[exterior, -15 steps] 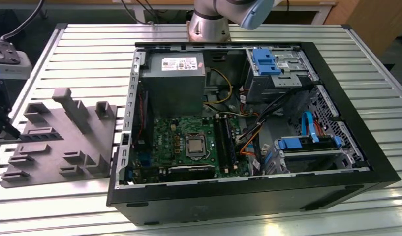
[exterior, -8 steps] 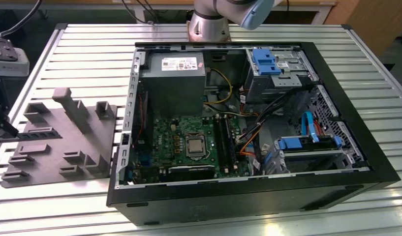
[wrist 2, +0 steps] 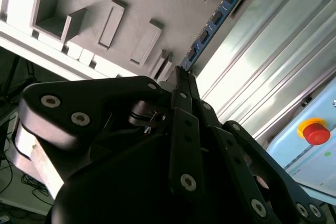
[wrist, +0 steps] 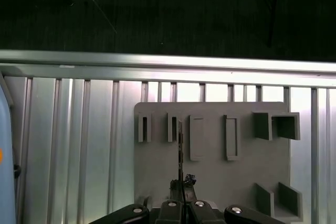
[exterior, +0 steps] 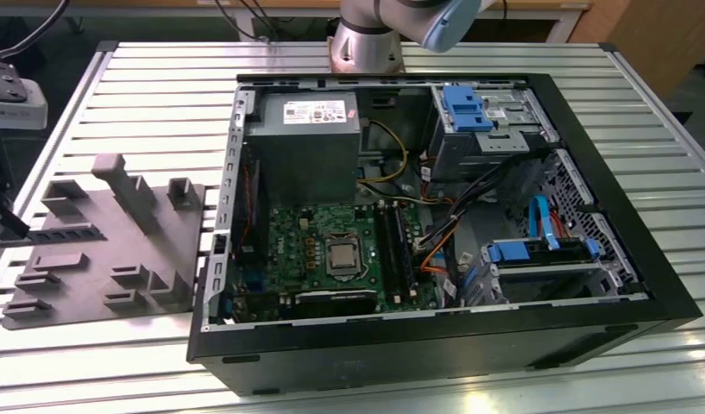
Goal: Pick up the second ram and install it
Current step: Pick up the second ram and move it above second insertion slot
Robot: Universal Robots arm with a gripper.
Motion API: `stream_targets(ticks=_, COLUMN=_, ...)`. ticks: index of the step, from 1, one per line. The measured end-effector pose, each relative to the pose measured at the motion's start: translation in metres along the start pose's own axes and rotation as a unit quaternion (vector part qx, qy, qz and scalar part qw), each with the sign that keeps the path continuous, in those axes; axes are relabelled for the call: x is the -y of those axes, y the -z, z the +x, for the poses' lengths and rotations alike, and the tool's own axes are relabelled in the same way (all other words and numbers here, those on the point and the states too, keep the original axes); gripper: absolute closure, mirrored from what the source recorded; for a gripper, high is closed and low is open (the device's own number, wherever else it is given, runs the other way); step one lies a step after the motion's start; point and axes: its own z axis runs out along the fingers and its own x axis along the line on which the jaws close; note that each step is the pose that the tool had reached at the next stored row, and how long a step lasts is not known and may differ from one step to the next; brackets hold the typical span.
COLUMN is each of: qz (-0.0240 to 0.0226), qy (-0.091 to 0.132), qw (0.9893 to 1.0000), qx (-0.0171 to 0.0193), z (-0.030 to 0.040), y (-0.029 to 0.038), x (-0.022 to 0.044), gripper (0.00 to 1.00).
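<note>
Tool: my tool [wrist 2: 181, 73] is clamped, both black fingers [wrist 2: 185, 129] pressed together on one short end of the second ram.
Second ram: the second ram [wrist 2: 215, 19] is a slim blue board with dark chips. It sticks straight out from my fingertips, away from the wrist. In the first wrist view it is edge-on, a thin dark line [wrist: 180, 150] running out from the tool.
Where the ram sits: it is over the grey holder tray [wrist 2: 131, 3], and in the first wrist view its far tip lies between two of the narrow slots [wrist: 170, 128]. I cannot tell whether that tip touches the tray or hangs just clear of it.
Tray: it is a flat grey block with a row of upright slots and several open box-shaped pockets [wrist: 278, 125]. It lies on the table [exterior: 156, 86], at the exterior view's left of the computer case.
Table: it has ribbed aluminium slats, with the tray and the case side by side on it.
Computer case: the black tower [exterior: 444, 345] lies on its side with the panel off. The green motherboard [exterior: 317, 250] faces up, well apart from the tray.
Memory slots: long dark slots [exterior: 395, 246] run beside the processor socket. I cannot tell what sits in them.
Arm: my base [exterior: 369, 39] stands behind the case at the table's far edge.
Other: a red push button [wrist 2: 316, 129] shows on a pale box beyond the table edge in the second wrist view.
</note>
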Motion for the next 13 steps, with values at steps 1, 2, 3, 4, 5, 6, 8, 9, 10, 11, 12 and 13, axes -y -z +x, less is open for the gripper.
stream_targets(ticks=1, qz=0.0, qy=0.0, qw=1.0, qx=0.0, z=0.0, y=0.0006, x=0.0, gripper=0.88)
stream_targets(ticks=2, qz=0.0, qy=0.0, qw=1.0, qx=0.0, z=0.0, y=0.0012, x=0.0, gripper=0.88)
stream_targets(ticks=3, qz=0.0, qy=0.0, qw=1.0, qx=0.0, z=-0.0001, y=0.002, x=-0.0001, gripper=0.88)
stream_targets(ticks=4, qz=0.0, qy=0.0, qw=1.0, qx=0.0, z=-0.0001, y=0.0027, x=-0.0001, gripper=0.88)
stream_targets(ticks=5, qz=0.0, qy=0.0, qw=1.0, qx=0.0, z=-0.0001, y=0.0034, x=-0.0001, gripper=0.88)
stream_targets(ticks=6, qz=0.0, qy=0.0, qw=1.0, qx=0.0, z=-0.0001, y=0.0041, x=-0.0002, gripper=0.88)
stream_targets(ticks=8, qz=0.0, qy=0.0, qw=1.0, qx=0.0, z=-0.0002, y=0.0056, x=-0.0002, gripper=0.88)
stream_targets(ticks=9, qz=0.0, qy=0.0, qw=1.0, qx=0.0, z=-0.0002, y=0.0063, x=-0.0003, gripper=0.88)
stream_targets(ticks=10, qz=0.0, qy=0.0, qw=1.0, qx=0.0, z=-0.0002, y=0.0069, x=-0.0003, gripper=0.88)
stream_targets(ticks=11, qz=0.0, qy=0.0, qw=1.0, qx=0.0, z=-0.0002, y=0.0077, x=-0.0003, gripper=0.88)
stream_targets(ticks=12, qz=0.0, qy=0.0, qw=1.0, qx=0.0, z=-0.0002, y=0.0085, x=-0.0003, gripper=0.88)
stream_targets(ticks=13, qz=0.0, qy=0.0, qw=1.0, qx=0.0, z=-0.0002, y=0.0093, x=-0.0004, gripper=0.88)
